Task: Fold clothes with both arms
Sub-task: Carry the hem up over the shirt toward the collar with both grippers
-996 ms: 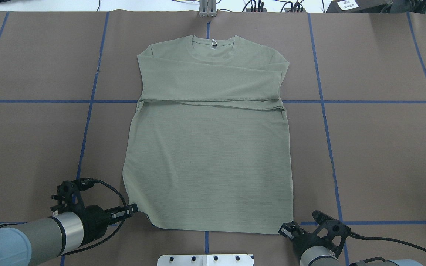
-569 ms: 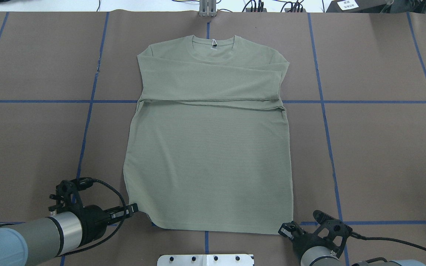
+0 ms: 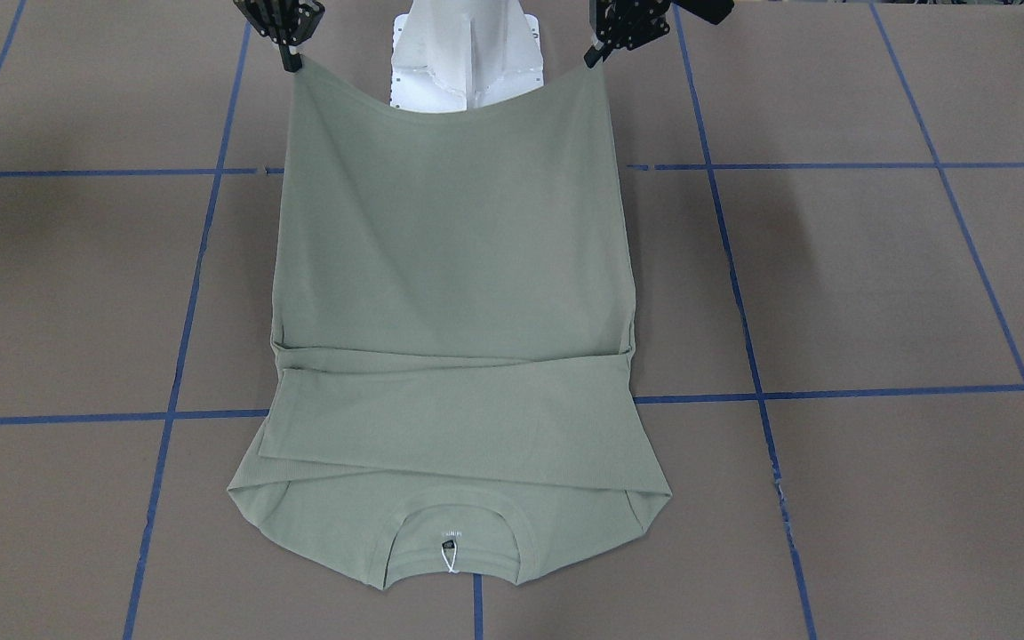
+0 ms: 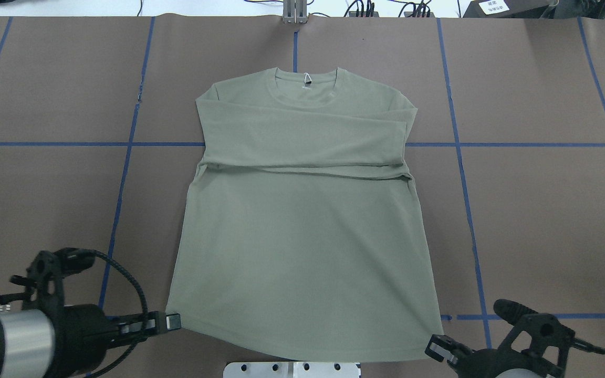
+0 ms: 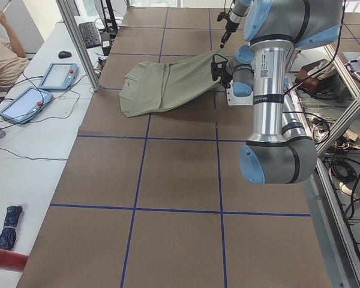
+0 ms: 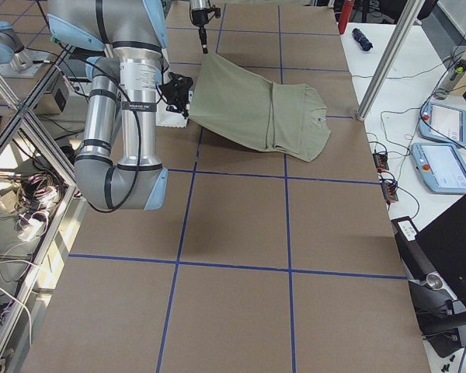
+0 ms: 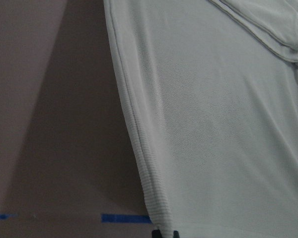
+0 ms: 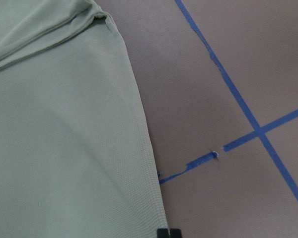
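The sage-green long-sleeved shirt [image 4: 302,236] lies with its collar at the far end and both sleeves folded across the chest. Its hem end is raised off the table, and the collar end rests on it [image 3: 450,267]. My left gripper [image 4: 174,320] is shut on the hem's left corner, also seen in the front-facing view [image 3: 596,55]. My right gripper [image 4: 436,349] is shut on the hem's right corner [image 3: 290,60]. The hem sags a little between them. Each wrist view shows a side edge of the shirt [image 7: 213,124] [image 8: 64,139] running away from the fingertips.
The table is covered in brown paper with a grid of blue tape lines [image 4: 460,144]. The white pedestal base [image 3: 468,53] stands behind the raised hem. A desk with tablets [image 5: 54,75] and a seated person run along the table's far side.
Both grippers have risen and drawn back toward the robot with the hem corners. The hem has come off the table and the collar end has slid a little nearer.
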`<state>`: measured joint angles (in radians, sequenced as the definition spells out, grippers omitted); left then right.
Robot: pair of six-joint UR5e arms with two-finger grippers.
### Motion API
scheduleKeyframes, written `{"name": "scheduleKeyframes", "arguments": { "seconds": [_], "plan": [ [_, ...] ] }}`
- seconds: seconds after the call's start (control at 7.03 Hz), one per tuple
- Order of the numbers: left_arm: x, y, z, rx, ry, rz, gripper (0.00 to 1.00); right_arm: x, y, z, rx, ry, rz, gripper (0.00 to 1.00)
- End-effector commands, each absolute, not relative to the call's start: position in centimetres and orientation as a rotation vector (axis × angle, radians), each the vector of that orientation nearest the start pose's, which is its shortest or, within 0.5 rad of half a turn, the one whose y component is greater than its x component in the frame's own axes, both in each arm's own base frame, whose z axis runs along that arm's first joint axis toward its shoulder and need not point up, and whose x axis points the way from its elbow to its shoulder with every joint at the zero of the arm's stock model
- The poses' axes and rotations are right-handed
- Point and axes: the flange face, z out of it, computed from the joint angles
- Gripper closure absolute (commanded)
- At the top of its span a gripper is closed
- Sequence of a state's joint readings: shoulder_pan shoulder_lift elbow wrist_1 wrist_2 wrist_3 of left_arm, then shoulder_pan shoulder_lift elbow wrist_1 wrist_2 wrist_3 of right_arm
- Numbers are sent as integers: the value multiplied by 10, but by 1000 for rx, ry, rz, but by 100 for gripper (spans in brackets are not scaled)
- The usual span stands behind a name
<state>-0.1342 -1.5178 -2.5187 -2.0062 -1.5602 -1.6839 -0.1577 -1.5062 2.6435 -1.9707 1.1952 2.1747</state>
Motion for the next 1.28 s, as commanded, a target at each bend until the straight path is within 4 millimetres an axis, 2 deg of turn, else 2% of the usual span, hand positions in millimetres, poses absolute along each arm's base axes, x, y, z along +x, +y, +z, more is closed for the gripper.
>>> {"name": "scheduleKeyframes", "arguments": {
  "seconds": [0.0,0.14,0.28,0.43,0.57,0.71,0.85,1.0,1.14],
  "plan": [
    [252,-196,159,-45,1319,-205,100,-315,-144,191,2,-819,509,100],
    [293,-215,162,12,1298,-156,100,-326,-160,180,54,-831,466,100],
    [329,-261,166,117,1255,-151,100,-333,-185,172,103,-825,453,100],
    [353,-307,178,191,1186,-157,100,-332,-218,168,148,-805,438,100],
    [348,-363,186,291,1123,-166,100,-331,-262,171,150,-764,435,100],
    [339,-404,201,346,1059,-181,100,-338,-310,167,158,-723,455,100],
    [349,-436,202,361,1025,-205,100,-351,-358,176,186,-703,479,100],
    [368,-458,214,354,992,-222,100,-384,-405,205,197,-690,510,100],
    [387,-482,220,386,959,-251,100,-400,-445,231,225,-693,519,100]
  ]
}}
